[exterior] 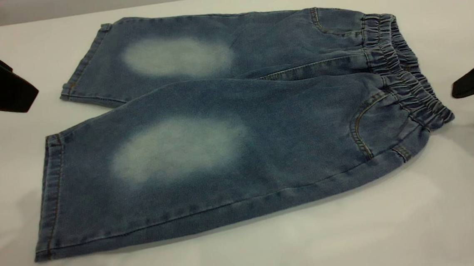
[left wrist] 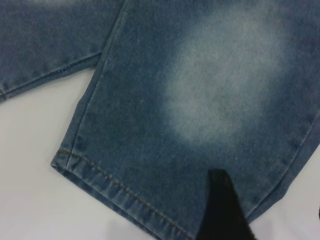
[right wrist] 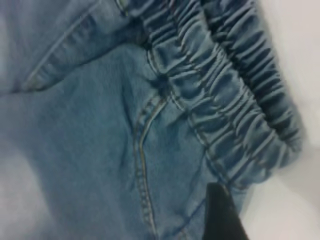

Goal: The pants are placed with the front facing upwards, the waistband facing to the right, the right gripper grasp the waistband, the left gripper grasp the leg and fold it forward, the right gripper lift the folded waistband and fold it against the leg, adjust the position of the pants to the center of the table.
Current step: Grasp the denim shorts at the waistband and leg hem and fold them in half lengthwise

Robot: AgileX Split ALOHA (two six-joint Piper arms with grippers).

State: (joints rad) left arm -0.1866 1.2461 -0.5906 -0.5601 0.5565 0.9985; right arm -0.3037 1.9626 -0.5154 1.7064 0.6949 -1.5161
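The pants (exterior: pixel 236 120) lie flat on the white table (exterior: pixel 435 219), front up, a pale faded oval on each leg. Their gathered waistband (exterior: pixel 403 71) points right and the hems point left. My left gripper (exterior: pixel 9 94) hovers at the left edge, beyond the far leg (exterior: pixel 165 58) and its hem. In the left wrist view one of its fingers (left wrist: pixel 222 207) hangs over a leg near the hem (left wrist: pixel 115 187), holding nothing. At the right edge my right gripper (exterior: pixel 466 102) stands open just beyond the waistband. One of its fingers (right wrist: pixel 222 215) shows over the waistband's corner (right wrist: pixel 250 165).
Bare white tabletop surrounds the pants on all sides, widest at the front (exterior: pixel 270 256). A grey wall strip (exterior: pixel 44 6) runs behind the table's far edge.
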